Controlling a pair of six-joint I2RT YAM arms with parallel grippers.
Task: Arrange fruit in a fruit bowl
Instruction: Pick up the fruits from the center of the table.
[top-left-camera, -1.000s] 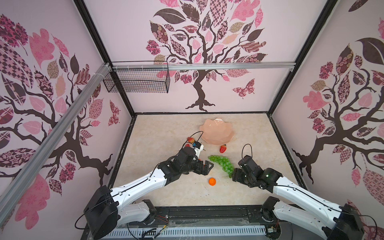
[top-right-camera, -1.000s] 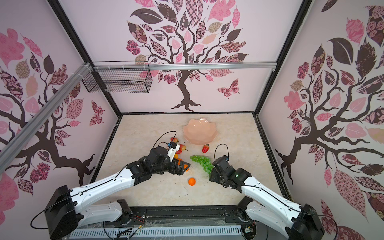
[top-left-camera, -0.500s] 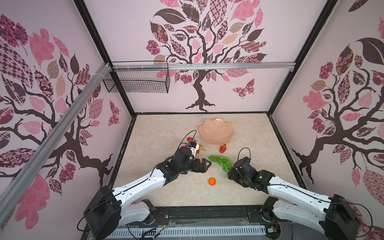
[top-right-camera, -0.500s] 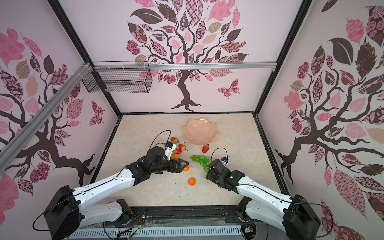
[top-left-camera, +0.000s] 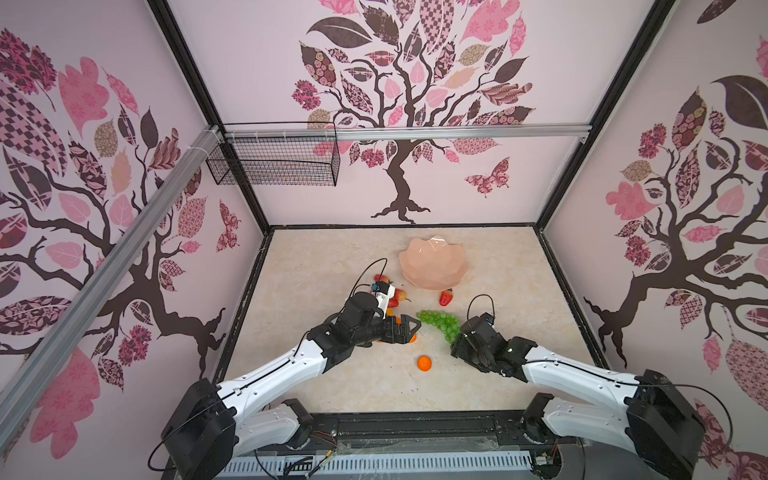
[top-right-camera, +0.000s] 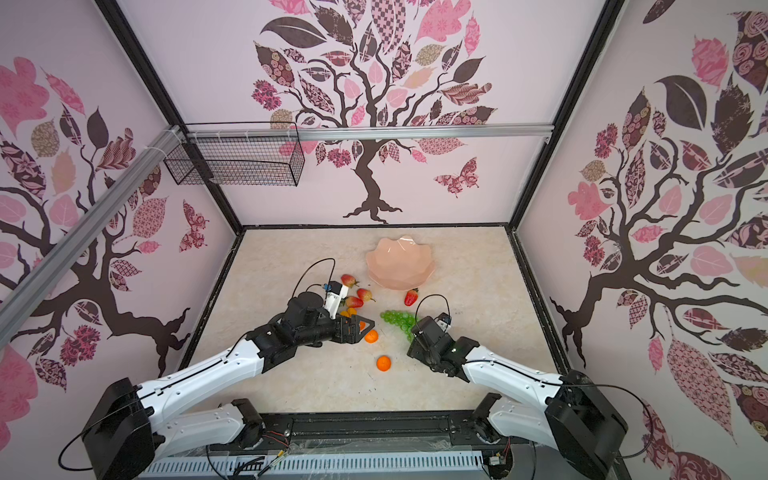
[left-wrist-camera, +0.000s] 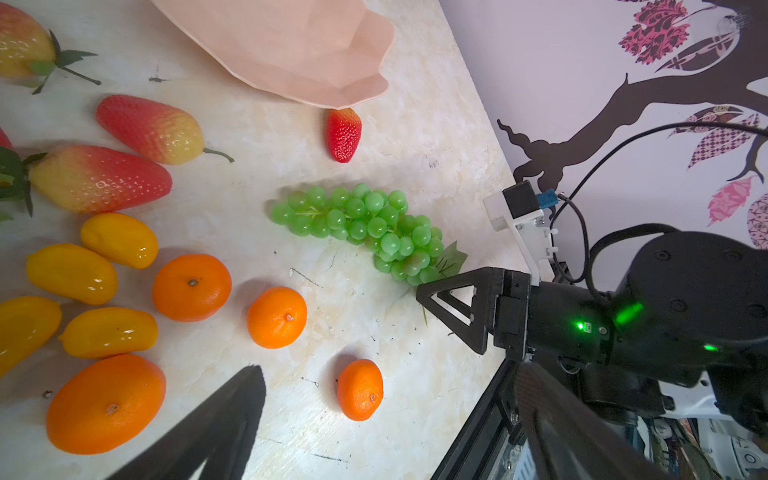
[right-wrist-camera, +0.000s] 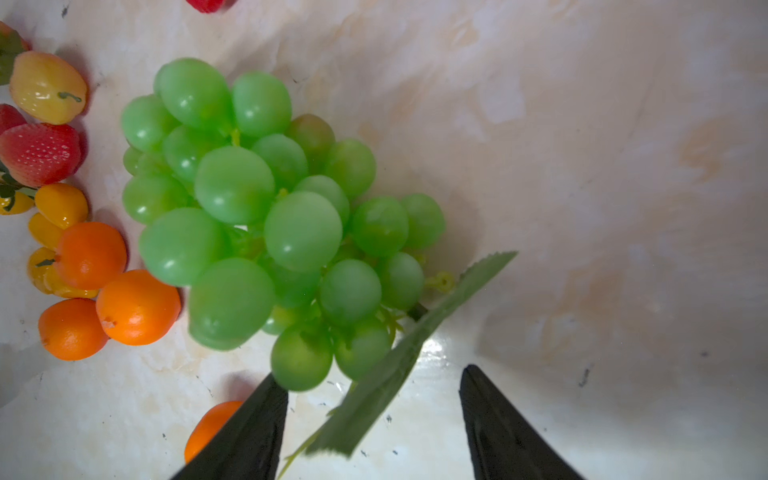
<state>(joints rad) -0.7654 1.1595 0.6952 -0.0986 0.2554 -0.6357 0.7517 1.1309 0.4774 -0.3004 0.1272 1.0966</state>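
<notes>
The right claw (right-wrist-camera: 370, 374) now sits closer to the green plastic grape bunch (right-wrist-camera: 257, 216), jaws wide apart astride its leaf (right-wrist-camera: 415, 345), gripping nothing, so a grasp looks imminent; the bunch lies on the marbled table (top-left-camera: 332, 257), short of the empty scalloped peach-pink bowl (top-left-camera: 432, 266).

light: bright, even | shadows: soft, short | top views: wide-angle edge bending | right wrist: near grapes (right-wrist-camera: 232, 299) soft-focus

The fruit bowl (top-left-camera: 432, 262) is sitting at the back, one strawberry (top-left-camera: 446, 298) lying just before its near rim. The grape bunch (top-left-camera: 440, 322) is lying in front of that, its leaf (right-wrist-camera: 399, 361) between the jaws of my right gripper (right-wrist-camera: 370, 374). A fruit cluster (left-wrist-camera: 120, 240) is sitting left of it, partly under my left gripper (top-left-camera: 413, 330), a lone tangerine (top-left-camera: 424, 363) nearest me.
</notes>
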